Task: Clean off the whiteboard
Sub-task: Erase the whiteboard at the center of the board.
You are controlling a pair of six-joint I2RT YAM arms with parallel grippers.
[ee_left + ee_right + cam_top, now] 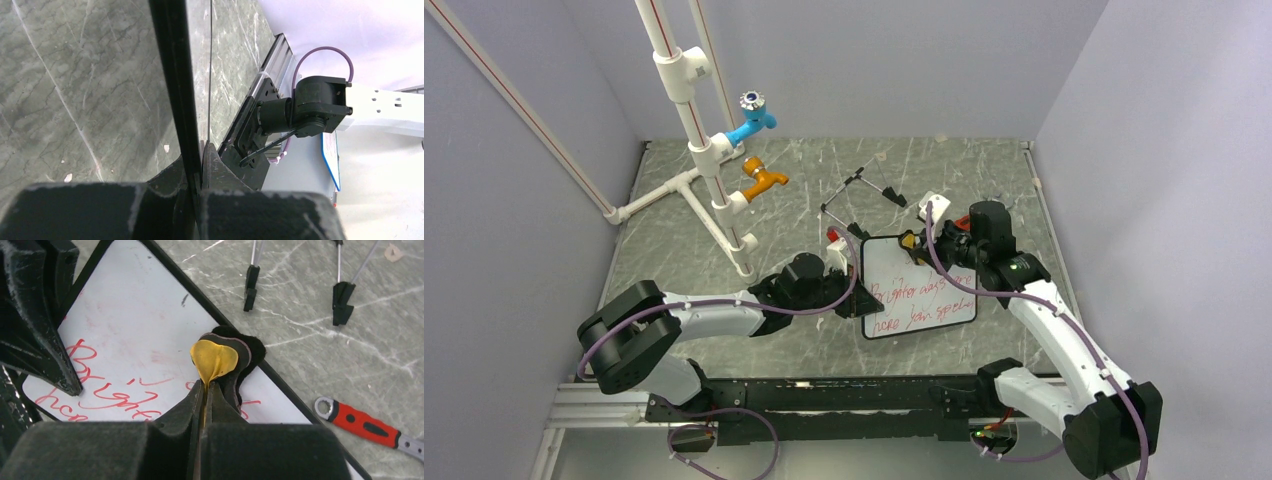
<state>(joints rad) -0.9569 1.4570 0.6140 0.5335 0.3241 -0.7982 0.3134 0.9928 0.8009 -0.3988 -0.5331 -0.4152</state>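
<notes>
Green-marbled surface beneath raised whiteboard, centre-right, red writing showing. L end effector clamping whiteboard's left frame edge. R end effector pinching yellow-black eraser, touching whiteboard's far edge.

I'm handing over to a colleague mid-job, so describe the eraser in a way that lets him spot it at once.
Find the white board with red writing held up over the middle of the table. At its far edge the right gripper pinches the eraser, a small soft pad resting on the board. It is yellow above and black fuzz below, unlike the red-handled wrench lying beside the board.
</notes>
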